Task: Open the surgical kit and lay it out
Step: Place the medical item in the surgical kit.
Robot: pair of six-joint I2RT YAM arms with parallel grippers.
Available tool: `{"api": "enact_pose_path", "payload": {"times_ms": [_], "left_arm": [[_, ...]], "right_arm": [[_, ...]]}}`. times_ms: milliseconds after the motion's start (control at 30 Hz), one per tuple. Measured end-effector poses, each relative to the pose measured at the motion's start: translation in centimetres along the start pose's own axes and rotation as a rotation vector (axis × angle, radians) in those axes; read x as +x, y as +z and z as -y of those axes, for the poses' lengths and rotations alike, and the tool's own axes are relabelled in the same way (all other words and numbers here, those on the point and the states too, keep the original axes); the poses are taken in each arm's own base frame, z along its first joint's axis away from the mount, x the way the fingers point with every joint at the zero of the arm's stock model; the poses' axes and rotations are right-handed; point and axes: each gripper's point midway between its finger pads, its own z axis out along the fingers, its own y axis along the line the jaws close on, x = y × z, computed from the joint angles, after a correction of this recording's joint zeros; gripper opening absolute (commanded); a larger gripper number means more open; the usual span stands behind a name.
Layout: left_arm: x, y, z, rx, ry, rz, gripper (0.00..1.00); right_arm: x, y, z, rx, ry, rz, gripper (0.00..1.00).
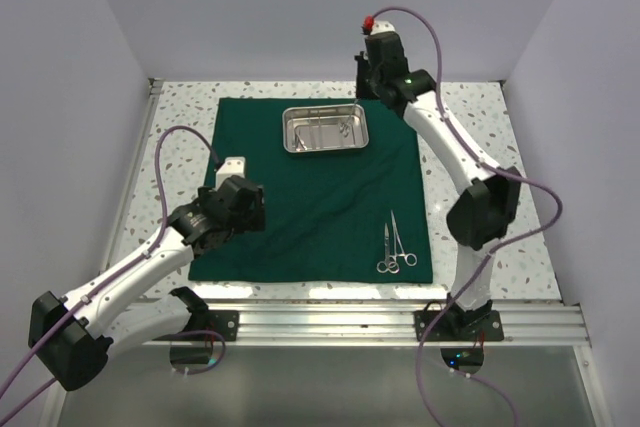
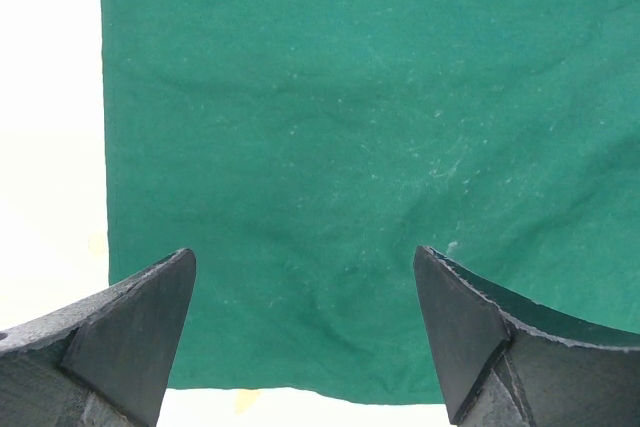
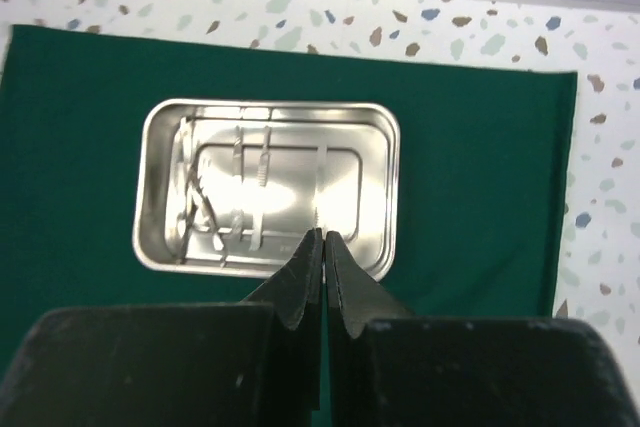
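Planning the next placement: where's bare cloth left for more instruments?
Free: the middle of the dark green square cloth, between the shiny rectangular steel tray and the two scissor-handled steel clamps; also the far-left corner beside the tray. Crowded: near-right corner with the clamps, and the left edge under the left arm's open tool.

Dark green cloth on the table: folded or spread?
Spread. The dark green cloth lies flat as one large sheet, the shiny rectangular steel tray and scissor-handled clamps resting on it.

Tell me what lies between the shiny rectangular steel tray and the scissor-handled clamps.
Between the steel tray and the scissor-handled clamps, only bare dark green cloth, seen in the top external view.
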Motion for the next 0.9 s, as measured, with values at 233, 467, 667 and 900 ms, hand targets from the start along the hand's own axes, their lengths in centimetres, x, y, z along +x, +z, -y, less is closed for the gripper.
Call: {"api": "enact_pose_path", "payload": {"times_ms": [233, 467, 667, 900], "left_arm": [[0.0, 0.0, 0.2, 0.007, 0.002, -0.002, 0.94], [0.1, -0.1, 0.4, 0.02, 0.0, -0.005, 0.94], [0.1, -0.1, 0.5, 0.029, -0.001, -0.007, 0.94], [-0.2, -0.4, 0.5, 0.038, -0.003, 0.008, 0.94]], "right_arm": [[4.9, -9.2, 0.5, -0.124, 0.096, -0.084, 0.0], [19.9, -12.6, 2.8, -0.101, 0.095, -0.399, 0.0], [28.7, -14.2, 4.6, -0.049, 0.081, -0.584, 0.0], [32.8, -14.7, 3.9, -0.092, 0.072, -0.645, 0.0]]}}
